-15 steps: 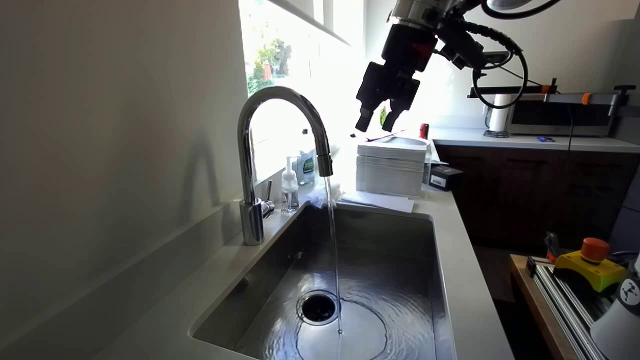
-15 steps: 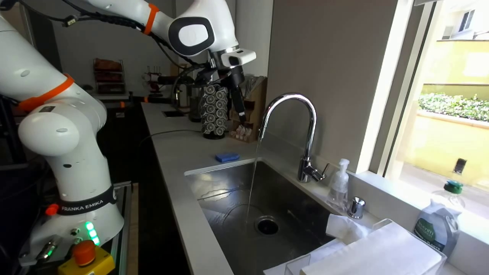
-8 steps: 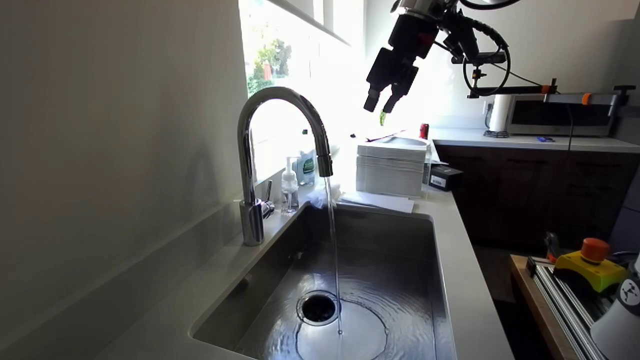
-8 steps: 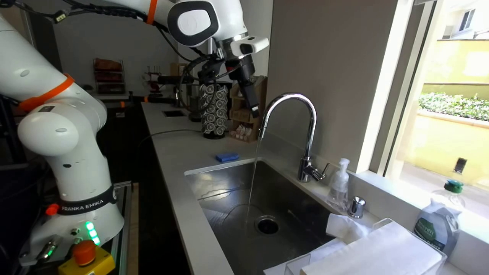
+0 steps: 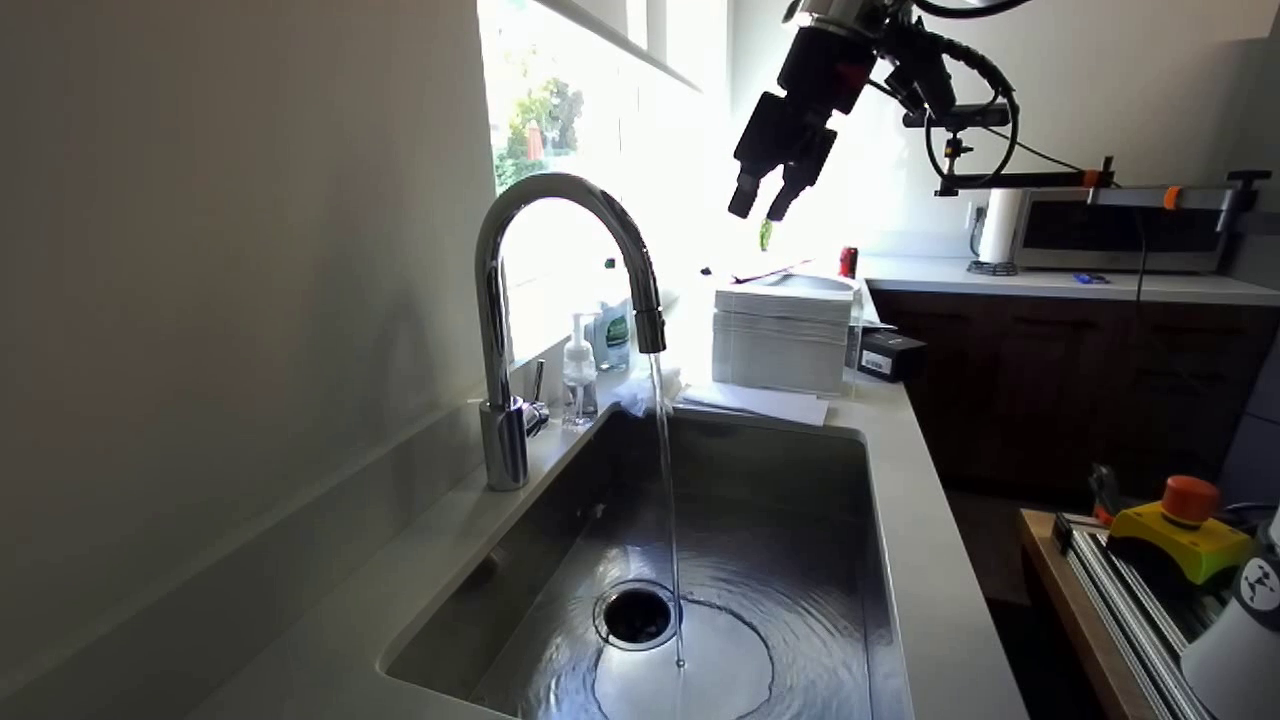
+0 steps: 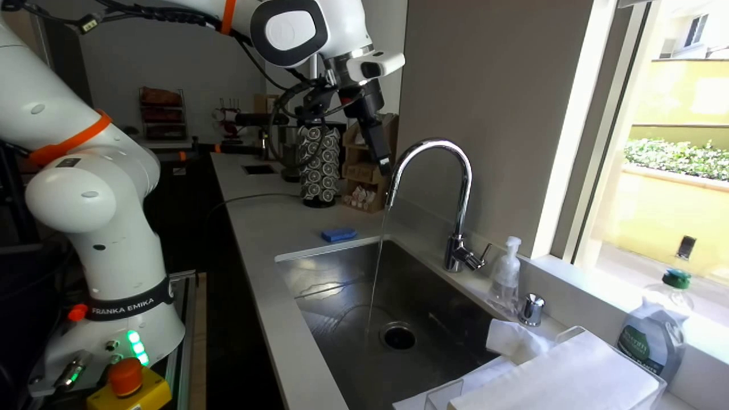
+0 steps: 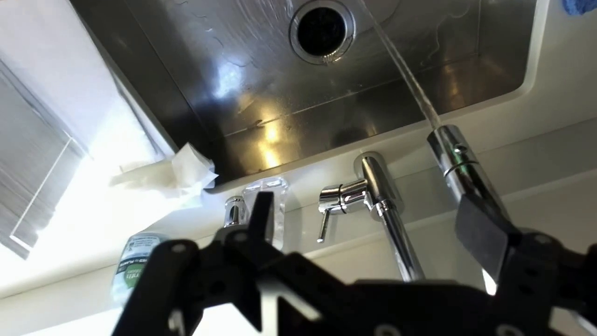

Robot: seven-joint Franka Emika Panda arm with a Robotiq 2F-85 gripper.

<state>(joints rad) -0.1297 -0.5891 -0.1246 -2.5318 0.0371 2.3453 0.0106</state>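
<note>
The arm [image 6: 122, 171] rises from its base [image 6: 159, 336] and reaches high over the pale counter [image 6: 267, 228], with a part of it outside the view; its end is bent downward, at a slant; on the black band [image 6: 123, 308] of the base one can read FRANKA EMIKA in white letters; into the counter is set the steel sink [image 5: 760, 455], and at its back edge stands the chrome tap [image 5: 491, 330], upright, with water [image 5: 667, 480] running from the spout [image 5: 650, 330] down into the sink; the gripper [image 5: 760, 205] hangs in the air near the tap but apart from it, and its fingers [image 7: 482, 233] are spread wide, with a large gap between them; a bottle [image 6: 663, 336] carries a label [image 6: 635, 341] with a green mark, on which the word PLANTS is legible, while the other letters are too small for me to read; a clear soap pump [image 6: 506, 279] stands between this bottle and the tap; a blue sponge [image 6: 339, 234] lies on the counter, just beside the sink.
</note>
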